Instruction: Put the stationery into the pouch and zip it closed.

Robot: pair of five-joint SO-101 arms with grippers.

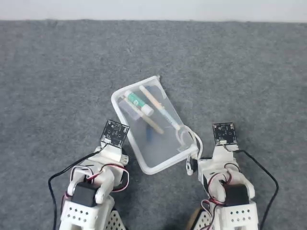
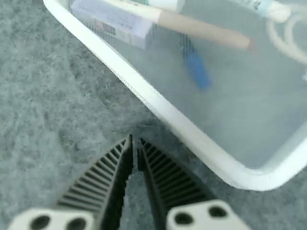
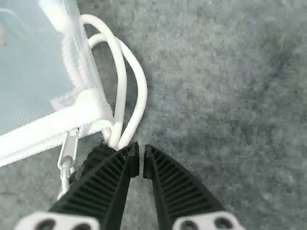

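With the left gripper point(image 2: 134, 141) pinched narrow on nothing just short of the pouch point(image 2: 192, 136) rim, and the right gripper point(image 3: 140, 147) likewise narrowed and empty beside the zipper pull point(image 3: 67, 153) and cord loop point(image 3: 143, 93), a zipper tug could drag the unanchored pouch. Ahead of both, it holds pens point(image 1: 165, 115), a glue stick point(image 1: 139, 103) and a blue piece point(image 2: 196, 72).

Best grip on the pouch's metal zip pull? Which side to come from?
Grip the flat tab of the small metal zip pull, which hangs off the corner of the translucent white mesh pouch onto the grey carpet. Probably come from the right gripper's side: the tab lies clear of the mesh there, beside the white cord loop.
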